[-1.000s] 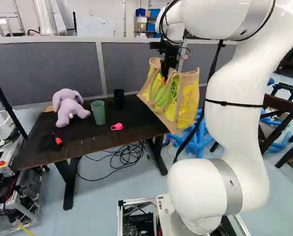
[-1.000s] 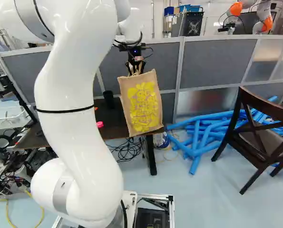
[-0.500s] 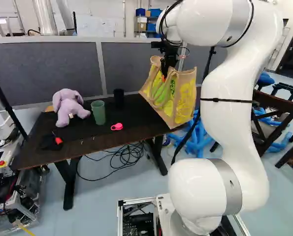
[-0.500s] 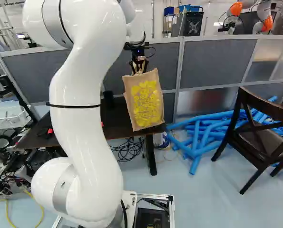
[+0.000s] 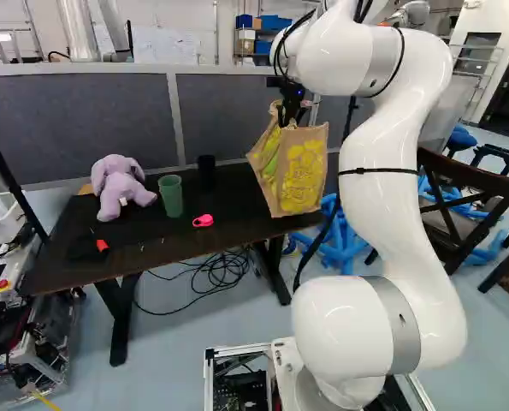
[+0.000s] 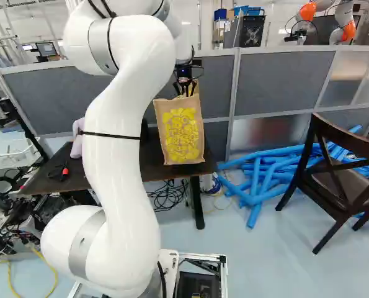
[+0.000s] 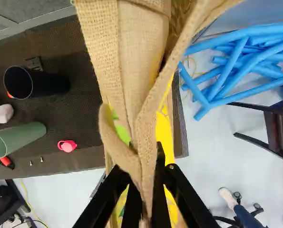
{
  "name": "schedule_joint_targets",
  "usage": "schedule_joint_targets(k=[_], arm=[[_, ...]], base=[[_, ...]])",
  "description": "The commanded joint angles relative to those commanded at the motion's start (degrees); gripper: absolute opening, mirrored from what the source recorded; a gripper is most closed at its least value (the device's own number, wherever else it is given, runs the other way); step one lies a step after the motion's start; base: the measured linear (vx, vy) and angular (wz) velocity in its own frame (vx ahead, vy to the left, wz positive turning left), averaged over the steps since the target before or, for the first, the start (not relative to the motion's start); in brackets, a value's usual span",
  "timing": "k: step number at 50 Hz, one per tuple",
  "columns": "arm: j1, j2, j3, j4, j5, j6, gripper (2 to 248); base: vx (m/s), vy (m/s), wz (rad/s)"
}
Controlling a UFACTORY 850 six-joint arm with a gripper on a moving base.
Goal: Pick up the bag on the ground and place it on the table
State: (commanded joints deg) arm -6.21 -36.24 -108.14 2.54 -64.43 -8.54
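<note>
My gripper (image 5: 290, 111), hanging from the arm above the right part of the table (image 5: 143, 253), is shut on the handles of the tan burlap bag with yellow print (image 5: 302, 175). In the right base view the gripper (image 6: 186, 88) stands over the bag's top edge. The bag hangs nearly upright at the table's right end; whether its bottom touches the tabletop I cannot tell. Seen from the wrist, the gripper (image 7: 151, 178) has a handle strap (image 7: 145, 137) pinched between its fingers, and the bag's body partly hides the table beneath.
On the table are a purple plush toy (image 5: 120, 187), green cup (image 5: 171, 196), black cup (image 5: 206, 173), pink item (image 5: 203, 220) and red-black tool (image 7: 7, 162). Blue tubes (image 6: 258, 180) and a wooden chair (image 6: 333, 174) stand right of it. A grey partition (image 5: 74, 120) runs behind. Another robot (image 6: 342, 18) is beyond.
The held bag has swung from a tilt to nearly upright and moved slightly left in both base views. My upper arm has shifted left in the left base view, right in the other.
</note>
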Motion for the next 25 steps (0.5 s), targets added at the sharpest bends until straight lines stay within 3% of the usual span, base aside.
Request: schedule_joint_targets(k=[25], arm=[[1.2, -9.2, -9.4, 0.0, 0.1, 0.1, 22]], base=[[0.000, 0.000, 0.000]])
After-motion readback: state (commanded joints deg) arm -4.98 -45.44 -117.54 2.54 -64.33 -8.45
